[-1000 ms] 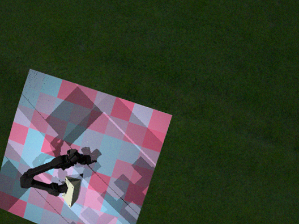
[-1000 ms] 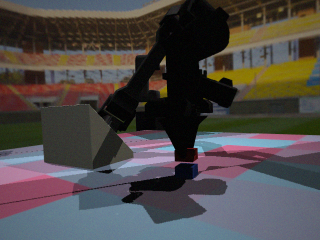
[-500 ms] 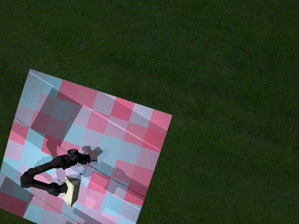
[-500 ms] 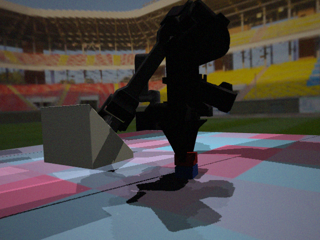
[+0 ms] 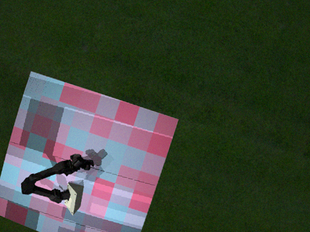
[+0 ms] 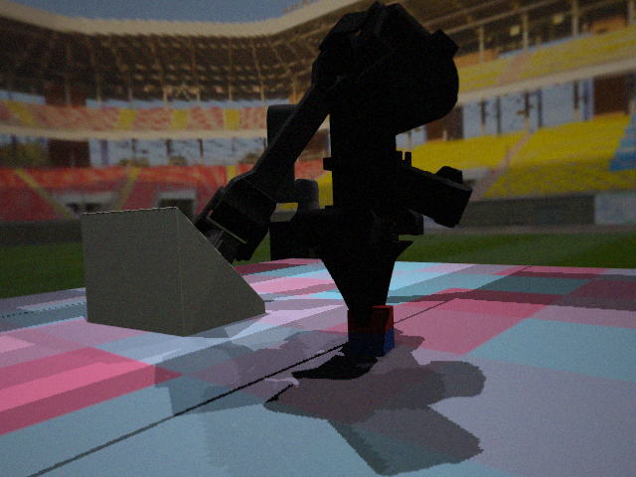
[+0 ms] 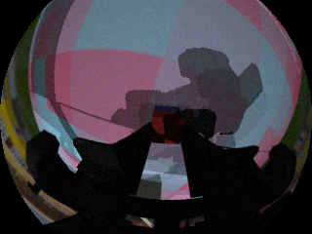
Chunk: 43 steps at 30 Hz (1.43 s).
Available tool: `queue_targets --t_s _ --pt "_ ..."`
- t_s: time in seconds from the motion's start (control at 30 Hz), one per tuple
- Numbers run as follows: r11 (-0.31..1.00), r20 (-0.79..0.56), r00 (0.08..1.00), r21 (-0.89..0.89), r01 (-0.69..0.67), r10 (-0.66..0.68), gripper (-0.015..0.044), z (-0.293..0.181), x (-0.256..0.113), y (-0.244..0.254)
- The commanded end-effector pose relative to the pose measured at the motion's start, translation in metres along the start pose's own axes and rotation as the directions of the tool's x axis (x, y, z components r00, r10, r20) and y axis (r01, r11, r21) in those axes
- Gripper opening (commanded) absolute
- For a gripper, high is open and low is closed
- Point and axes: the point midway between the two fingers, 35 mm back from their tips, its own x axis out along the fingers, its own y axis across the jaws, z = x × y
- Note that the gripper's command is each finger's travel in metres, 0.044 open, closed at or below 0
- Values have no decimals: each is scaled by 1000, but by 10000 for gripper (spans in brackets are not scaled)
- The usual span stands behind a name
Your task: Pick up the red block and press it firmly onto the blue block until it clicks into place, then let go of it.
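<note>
The claw (image 6: 367,306) (image 7: 167,127), partly open, grips the red block (image 6: 383,318) (image 7: 159,126), right of centre in the exterior frame. The red block sits on the blue block (image 6: 371,344) (image 7: 166,107), the 2 touching in 1 stack. The wedge (image 5: 74,199) (image 6: 134,271) stands at left in that frame. I cannot tell whether they have clicked.

Top view high, exterior view low.

Red block (image 6: 383,317) (image 7: 159,124) directly on blue block (image 6: 383,344) (image 7: 166,107), beside the wedge (image 6: 138,271) (image 5: 77,198).
</note>
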Motion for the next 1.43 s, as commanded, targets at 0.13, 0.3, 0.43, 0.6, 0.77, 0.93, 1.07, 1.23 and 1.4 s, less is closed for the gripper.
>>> queue_targets --t_s 0.13,0.3,0.43,0.6,0.77,0.93,1.07,1.23,1.4 --pt "1000 -1 1000 -1 -1 1 0 0 0 0" --pt "1000 -1 1000 -1 -1 1 105 0 0 0" --pt "1000 -1 1000 -1 -1 1 210 0 0 0" --pt "1000 -1 1000 -1 -1 1 220 0 0 0" --pt "1000 -2 1000 0 1 -1 220 2 -20 -2" --pt "1000 -4 1000 3 -3 3 220 1 -92 -2" --pt "1000 -4 1000 3 -4 4 220 3 -101 -4" --pt "1000 -4 1000 3 -4 4 220 3 -101 -4" --pt "1000 -4 1000 3 -4 4 220 3 -101 -4"
